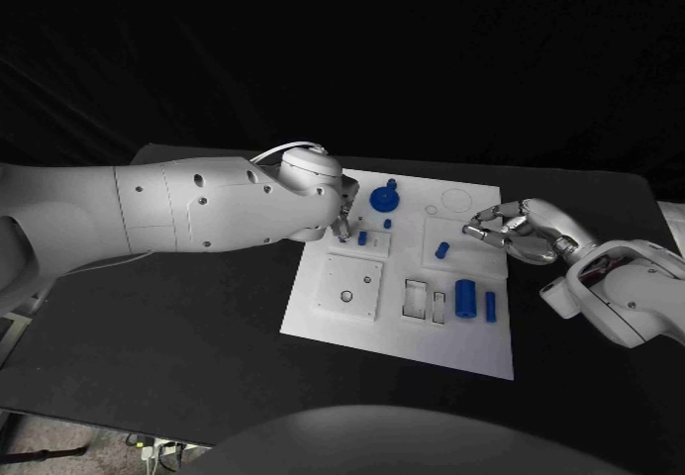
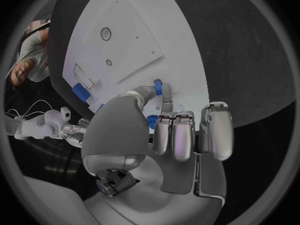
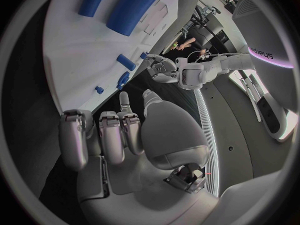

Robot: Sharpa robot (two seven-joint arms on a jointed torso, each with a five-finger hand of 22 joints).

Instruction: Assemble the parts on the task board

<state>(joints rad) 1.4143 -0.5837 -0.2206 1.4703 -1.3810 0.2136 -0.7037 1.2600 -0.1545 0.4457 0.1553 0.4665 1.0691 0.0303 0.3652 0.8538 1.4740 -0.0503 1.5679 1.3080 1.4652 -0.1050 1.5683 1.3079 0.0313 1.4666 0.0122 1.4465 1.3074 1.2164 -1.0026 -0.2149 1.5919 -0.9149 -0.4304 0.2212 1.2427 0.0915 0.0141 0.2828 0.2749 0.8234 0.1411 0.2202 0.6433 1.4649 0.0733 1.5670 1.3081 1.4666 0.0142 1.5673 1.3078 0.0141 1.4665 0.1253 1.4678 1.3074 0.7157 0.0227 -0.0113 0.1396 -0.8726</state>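
Observation:
The white task board (image 1: 407, 332) lies mid-table. On it are a round blue part (image 1: 384, 198), a small blue piece (image 1: 362, 237), a tiny one (image 1: 387, 224), a short cylinder (image 1: 441, 250), a thick cylinder (image 1: 465, 297) and a slim bar (image 1: 490, 305). My left hand (image 1: 340, 223) hangs over the board's far left. Its thumb and one finger reach to the small blue piece (image 2: 159, 87), the other fingers curled; a grip is not plain. My right hand (image 1: 517, 230) hovers at the board's right edge, fingers curled in with nothing in them (image 3: 125, 135).
A raised square plate with two holes (image 1: 349, 285) and rectangular slots (image 1: 417, 300) sit on the board's near half. A circle outline (image 1: 455, 200) marks its far right. A white object (image 1: 674, 223) lies at the table's right edge.

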